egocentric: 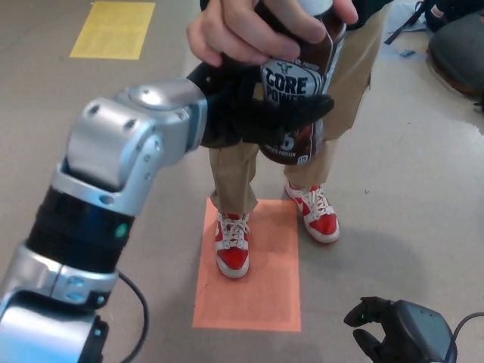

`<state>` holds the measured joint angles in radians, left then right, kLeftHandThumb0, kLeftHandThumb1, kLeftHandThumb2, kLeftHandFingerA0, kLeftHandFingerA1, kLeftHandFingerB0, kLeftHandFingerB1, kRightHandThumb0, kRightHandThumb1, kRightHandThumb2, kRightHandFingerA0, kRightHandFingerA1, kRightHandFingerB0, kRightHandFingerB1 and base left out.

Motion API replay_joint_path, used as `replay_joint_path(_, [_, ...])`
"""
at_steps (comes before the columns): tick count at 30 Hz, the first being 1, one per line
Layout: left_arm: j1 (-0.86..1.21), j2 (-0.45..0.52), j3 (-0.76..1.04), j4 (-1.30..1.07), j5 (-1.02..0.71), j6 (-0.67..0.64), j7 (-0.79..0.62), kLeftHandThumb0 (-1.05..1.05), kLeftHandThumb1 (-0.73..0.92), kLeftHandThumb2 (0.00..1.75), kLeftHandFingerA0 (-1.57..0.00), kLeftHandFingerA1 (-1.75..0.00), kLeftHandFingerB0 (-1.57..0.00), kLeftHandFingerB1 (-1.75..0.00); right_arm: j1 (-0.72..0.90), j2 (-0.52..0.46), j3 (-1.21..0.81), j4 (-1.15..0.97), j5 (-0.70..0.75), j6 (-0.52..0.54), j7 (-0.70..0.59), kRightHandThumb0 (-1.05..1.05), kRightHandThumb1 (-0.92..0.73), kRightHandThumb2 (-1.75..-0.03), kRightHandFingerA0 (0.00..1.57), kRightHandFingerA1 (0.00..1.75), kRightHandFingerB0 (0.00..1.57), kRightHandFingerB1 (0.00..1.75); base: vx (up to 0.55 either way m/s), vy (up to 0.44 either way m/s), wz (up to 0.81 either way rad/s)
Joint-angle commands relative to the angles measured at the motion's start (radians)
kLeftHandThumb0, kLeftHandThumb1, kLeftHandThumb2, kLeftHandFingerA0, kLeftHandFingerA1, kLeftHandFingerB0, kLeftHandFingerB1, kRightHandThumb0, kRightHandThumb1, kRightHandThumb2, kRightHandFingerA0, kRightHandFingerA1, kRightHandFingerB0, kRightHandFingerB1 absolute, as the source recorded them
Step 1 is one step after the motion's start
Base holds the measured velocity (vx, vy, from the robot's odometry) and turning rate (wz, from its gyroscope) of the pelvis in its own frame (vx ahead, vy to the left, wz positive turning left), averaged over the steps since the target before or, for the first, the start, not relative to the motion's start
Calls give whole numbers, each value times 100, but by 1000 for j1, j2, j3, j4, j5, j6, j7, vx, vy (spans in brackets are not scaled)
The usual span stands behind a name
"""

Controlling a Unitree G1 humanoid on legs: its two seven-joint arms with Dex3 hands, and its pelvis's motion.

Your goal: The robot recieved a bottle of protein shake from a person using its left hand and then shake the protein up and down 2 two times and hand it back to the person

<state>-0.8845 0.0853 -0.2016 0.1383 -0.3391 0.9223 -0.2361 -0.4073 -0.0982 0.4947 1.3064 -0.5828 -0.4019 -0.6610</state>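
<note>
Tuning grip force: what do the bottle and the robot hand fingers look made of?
Bottle: probably plastic under a glossy printed sleeve, judging by the sheen. Left robot hand fingers: matte black, no glare, likely rubber or plastic; can't tell which.

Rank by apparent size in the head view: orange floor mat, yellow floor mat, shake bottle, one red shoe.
1. Orange floor mat, largest.
2. Shake bottle and yellow floor mat: similar; the bottle is partly covered, much nearer the camera and cut off at the top edge, so unranked.
3. Red shoe, smallest.
</note>
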Motion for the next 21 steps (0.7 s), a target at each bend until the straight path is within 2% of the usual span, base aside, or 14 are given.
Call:
replay_joint_path(1, [108, -32, -47, -1, 229, -398, 189, -18, 86, 67, -118, -74, -81, -50, -8, -13, -13, 7, 0, -2, 11, -39, -68, -87, 97, 85, 86, 57, 0, 0, 0])
replay_joint_path(2, [113, -32, -53, -7, 240, -406, 198, -20, 87, 66, -108, -100, -84, -60, -8, -12, -15, 6, 2, 1, 16, -38, -68, -86, 97, 87, 85, 57, 0, 0, 0])
replay_joint_path(3, [120, -38, -50, -10, 240, -416, 204, -20, 85, 66, -82, -146, -72, -97, -9, -12, -17, 5, 4, 3, 22, -38, -69, -86, 96, 85, 85, 56, 0, 0, 0])
replay_joint_path(4, [124, -43, -45, -11, 237, -422, 205, -20, 85, 66, -82, -146, -72, -97, -9, -12, -17, 5, 5, 3, 24, -38, -69, -86, 96, 85, 85, 56, 0, 0, 0])
replay_joint_path(5, [131, -48, -41, -11, 238, -435, 209, -21, 83, 69, -75, -158, -74, -108, -9, -13, -16, 6, 4, 2, 22, -39, -69, -85, 97, 83, 85, 56, 0, 0, 0])
replay_joint_path(6, [133, -50, -41, -10, 240, -440, 209, -21, 83, 69, -75, -158, -74, -108, -9, -13, -16, 6, 3, 1, 20, -39, -69, -85, 97, 83, 85, 56, 0, 0, 0])
replay_joint_path(7, [138, -52, -37, -13, 242, -442, 214, -21, 85, 65, -70, -163, -69, -122, -8, -13, -14, 7, 0, 0, 12, -40, -69, -86, 99, 84, 86, 56, 0, 0, 0])
replay_joint_path(8, [141, -54, -36, -13, 244, -445, 217, -21, 85, 65, -70, -163, -69, -122, -8, -13, -13, 8, -1, -1, 9, -40, -69, -86, 99, 84, 86, 56, 0, 0, 0])
replay_joint_path(10, [145, -53, -35, -11, 248, -454, 215, -22, 86, 68, -77, -167, -63, -137, -8, -13, -22, 7, 9, 2, 25, -40, -70, -84, 97, 85, 85, 56, 0, 0, 0])
replay_joint_path(13, [157, -55, -19, -7, 239, -465, 201, -21, 82, 67, -83, -170, -60, -139, -10, -14, -22, 6, 6, -2, 17, -41, -71, -83, 95, 87, 85, 57, 0, 0, 0])
replay_joint_path(18, [214, -46, -3, -6, 228, -471, 178, -24, 84, 67, -81, -169, -59, -138, -10, -8, -32, 5, 15, 7, 23, -41, -70, -82, 97, 95, 86, 57, 0, 0, 0])
replay_joint_path(20, [249, -42, 2, 1, 228, -485, 173, -23, 83, 68, -83, -168, -62, -136, -10, -4, -39, 5, 18, 12, 28, -41, -69, -80, 97, 90, 87, 57, 0, 0, 0])
replay_joint_path(21, [280, -35, 1, 12, 234, -496, 171, -25, 83, 70, -85, -163, -63, -128, -10, -1, -45, 5, 23, 17, 35, -42, -69, -76, 95, 85, 86, 58, 0, 0, 0])
